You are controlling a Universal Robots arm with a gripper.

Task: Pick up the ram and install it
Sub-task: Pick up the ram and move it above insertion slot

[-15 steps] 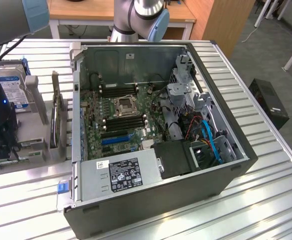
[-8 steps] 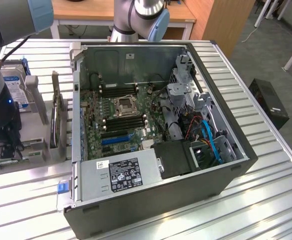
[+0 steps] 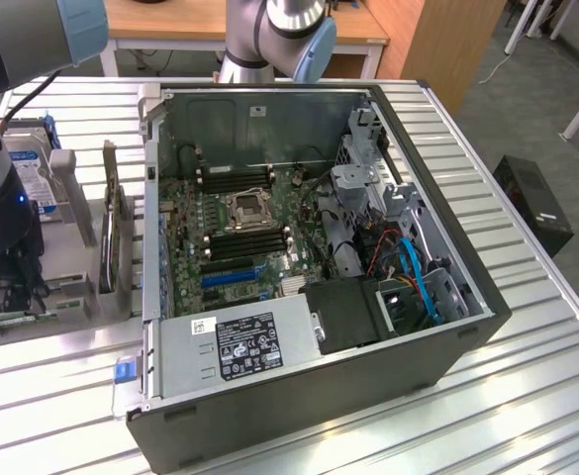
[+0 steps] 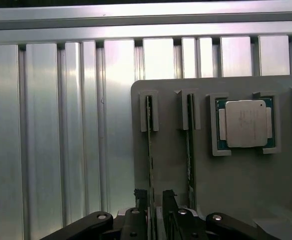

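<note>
Ram (image 4: 149, 145): standing on edge, a thin green strip sitting in a notched slot of the matte grey holder (image 4: 235, 190); a second stick (image 4: 189, 145) is standing just beside it in the next slot.
Gripper (image 4: 154, 196): black fingers (image 4: 141, 200) are straddling one end of the ram, narrowly parted, with a sliver of gap showing on one side.
Processor (image 4: 245, 124): lying flat in a square pocket, its metal lid shining.
Exterior view: taking in what the wrist camera is missing. The open computer case (image 3: 447, 336) is lying on the ribbed aluminium table (image 3: 527, 396), the arm (image 3: 2, 198) reaching down at the exterior view's left.
</note>
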